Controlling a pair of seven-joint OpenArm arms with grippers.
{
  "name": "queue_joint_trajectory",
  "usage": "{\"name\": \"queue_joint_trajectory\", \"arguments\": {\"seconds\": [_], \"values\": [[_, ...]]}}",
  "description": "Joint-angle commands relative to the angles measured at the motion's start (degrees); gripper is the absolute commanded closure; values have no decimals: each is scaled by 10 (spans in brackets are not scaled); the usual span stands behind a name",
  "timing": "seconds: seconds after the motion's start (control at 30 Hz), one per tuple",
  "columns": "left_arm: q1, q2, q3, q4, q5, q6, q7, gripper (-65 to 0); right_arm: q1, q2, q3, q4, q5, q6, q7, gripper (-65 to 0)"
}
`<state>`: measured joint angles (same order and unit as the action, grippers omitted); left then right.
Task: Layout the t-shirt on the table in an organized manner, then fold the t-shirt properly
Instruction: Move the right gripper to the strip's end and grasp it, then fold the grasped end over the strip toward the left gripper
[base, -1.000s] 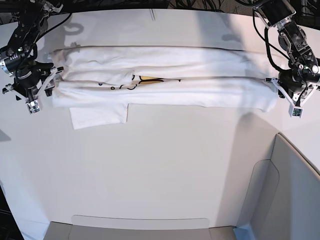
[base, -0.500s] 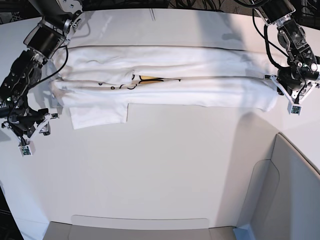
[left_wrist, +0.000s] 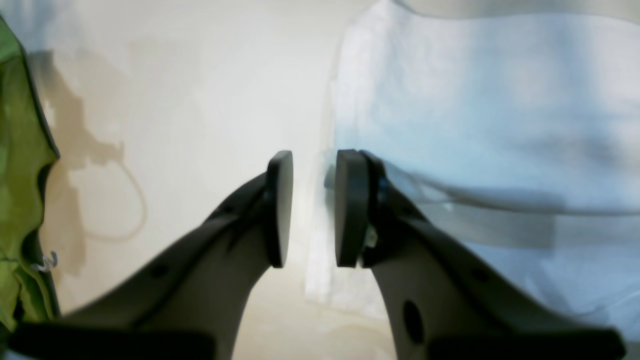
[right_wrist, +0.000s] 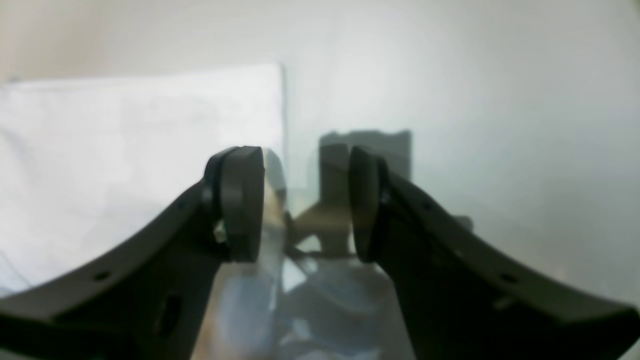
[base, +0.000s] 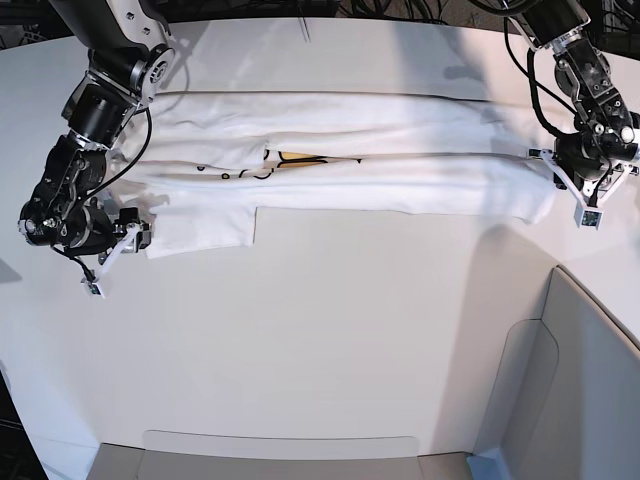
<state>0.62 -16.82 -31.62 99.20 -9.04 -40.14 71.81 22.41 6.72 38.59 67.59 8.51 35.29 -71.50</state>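
The white t-shirt (base: 350, 190) lies on the white table (base: 330, 330) as a long folded band. A strip of its print (base: 300, 158) shows in the middle slit, and one sleeve flap (base: 200, 232) sticks out at the lower left. My right gripper (base: 125, 245) is open at the sleeve's outer edge. In the right wrist view it (right_wrist: 305, 205) holds nothing, with the cloth (right_wrist: 125, 140) to its left. My left gripper (base: 572, 190) is at the shirt's right end. In the left wrist view it (left_wrist: 312, 207) is narrowly open over the cloth's edge (left_wrist: 475, 100).
A grey padded panel (base: 590, 380) stands at the table's lower right, with a grey strip (base: 280, 455) along the front edge. Something green (left_wrist: 20, 200) shows at the left edge of the left wrist view. Dark cables (base: 420, 10) run behind the table.
My right gripper has left the shirt's left end, swung down and out, then come in to the sleeve flap. That end of the shirt now lies flat. My left gripper has barely moved.
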Motion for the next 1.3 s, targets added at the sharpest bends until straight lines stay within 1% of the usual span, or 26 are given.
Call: {"name": "queue_joint_trajectory", "arguments": {"seconds": [0.0,0.07,0.17,0.23,0.27,0.3,0.37,0.4,0.5,0.57,0.63,0.7,0.8,0.87,1.0,1.07,1.17,1.2,1.27], "values": [[-8,-9,-2,10,-3,1,-8,-159,10,-5,0,-5,11,0,-5,-279],[-9,-9,-2,10,-3,1,-8,-159,10,-11,0,-18,30,0,-5,-279],[-9,-9,-2,10,-3,1,-8,-159,10,-11,0,-42,56,0,-5,-277],[-9,-9,-2,10,-3,1,-8,-159,9,-11,0,-48,69,0,-5,-258],[-9,-9,-2,10,-3,1,-8,-159,8,-10,-3,-48,76,0,-5,-226],[-9,-10,-2,10,-3,1,-8,-159,8,-10,-3,-48,81,0,-6,-180],[-9,-10,-2,10,-3,1,-8,-159,10,-7,-1,-45,98,0,-19,-45],[-9,-10,-2,10,-3,1,-8,-159,10,-7,0,-43,110,0,-26,0],[-9,-9,-2,10,-3,1,-8,-159,9,-2,-5,-14,139,0,-63,0],[-9,-9,-2,10,-3,1,-8,-159,4,-3,-4,33,155,0,-85,0],[-9,-9,-2,10,-3,1,-8,-159,-16,-7,-5,103,162,1,-85,0],[-9,-9,-2,10,-3,1,-8,-159,-36,-20,-11,171,162,3,-85,0],[-9,-9,-2,10,-3,1,-8,-159,-88,-32,-50,291,162,3,-85,0],[-9,-9,-2,10,-3,1,-8,-159,-134,-40,-87,378,162,3,-85,0],[-9,-8,-2,10,-3,1,-8,-159,-210,-61,-140,488,162,4,-85,0],[-9,-8,-2,10,-3,1,-8,-159,-249,-76,-158,507,165,4,-85,0],[-9,-8,-2,10,-3,1,-8,-159,-286,-83,-159,505,166,5,-85,0],[-9,-8,-2,10,-3,1,-8,-159,-297,-83,-160,505,174,5,-85,0],[-9,-8,-2,10,-3,1,-8,-159,-317,-83,-158,505,208,5,-85,0]]}}
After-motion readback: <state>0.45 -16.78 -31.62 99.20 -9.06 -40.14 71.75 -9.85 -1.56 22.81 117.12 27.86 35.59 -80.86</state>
